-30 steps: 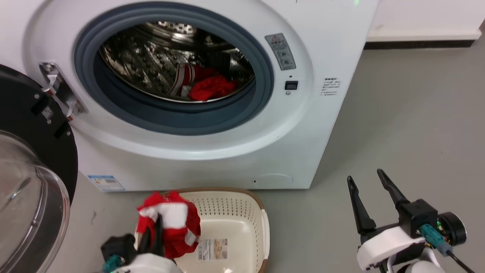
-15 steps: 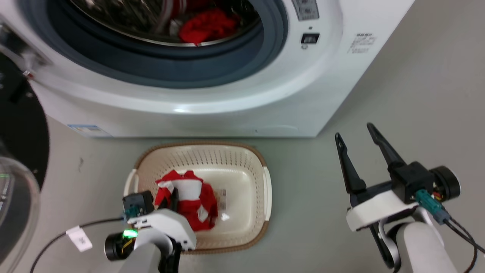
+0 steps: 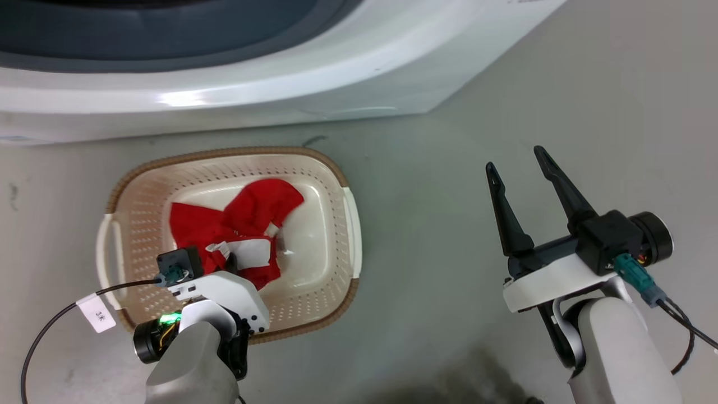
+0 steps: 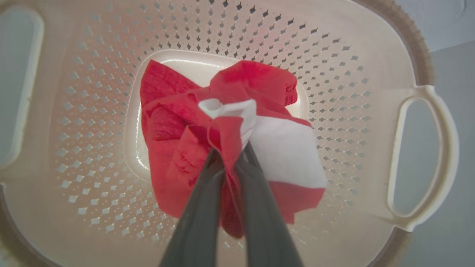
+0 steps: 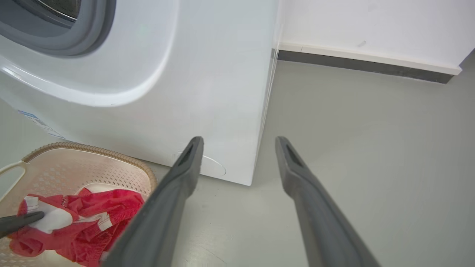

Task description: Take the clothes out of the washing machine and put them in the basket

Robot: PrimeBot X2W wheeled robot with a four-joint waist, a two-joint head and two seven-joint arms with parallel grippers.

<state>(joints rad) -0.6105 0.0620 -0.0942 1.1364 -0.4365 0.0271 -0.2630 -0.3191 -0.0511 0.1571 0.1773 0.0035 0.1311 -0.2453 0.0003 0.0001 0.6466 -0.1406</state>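
Red clothes [image 3: 241, 213] are lying in the basket [image 3: 224, 152], just before the washing machine [image 3: 280, 84], in the head view; my right gripper [image 3: 515, 157] is hanging spread over bare floor [image 3: 437, 224], well apart from the rim. Along my left wrist, my left gripper [image 4: 230, 152] is pinching their red-and-white fold mid-basket, walls ringing it. Along my right wrist, the machine's corner edge is standing dead ahead, open floor beside it.

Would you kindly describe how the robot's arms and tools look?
The left tool and right tool each have two long dark tapered fingers on a white bracket with a teal connector and black cable. Forearms are pale grey; a white tag marks the left cable.
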